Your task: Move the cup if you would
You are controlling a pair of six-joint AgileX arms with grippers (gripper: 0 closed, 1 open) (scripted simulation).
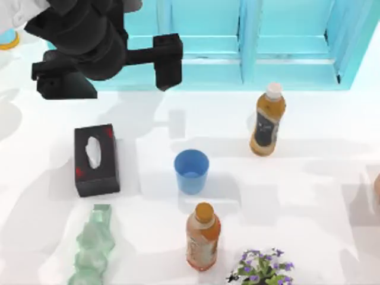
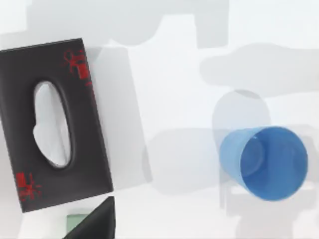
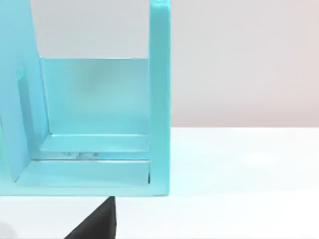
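The cup [image 1: 191, 171] is small, plain and blue, and stands upright with its rim up near the middle of the white table. In the left wrist view the cup [image 2: 264, 162] is seen from above with nothing inside. My left gripper [image 1: 104, 56] hangs high over the back left of the table, well behind and to the left of the cup and apart from it. A dark piece of that gripper [image 2: 94, 224] shows at the edge of its wrist view. A dark piece of my right gripper [image 3: 97, 221] shows in its wrist view, facing the cyan shelf.
A black tissue box [image 1: 96, 159] lies left of the cup. An orange-capped tea bottle [image 1: 202, 237] stands just in front of the cup, and a white-capped bottle [image 1: 267, 122] stands back right. A pale green vase [image 1: 92, 246] is front left, flowers [image 1: 261, 270] at the front, and a cyan shelf [image 1: 249, 53] along the back.
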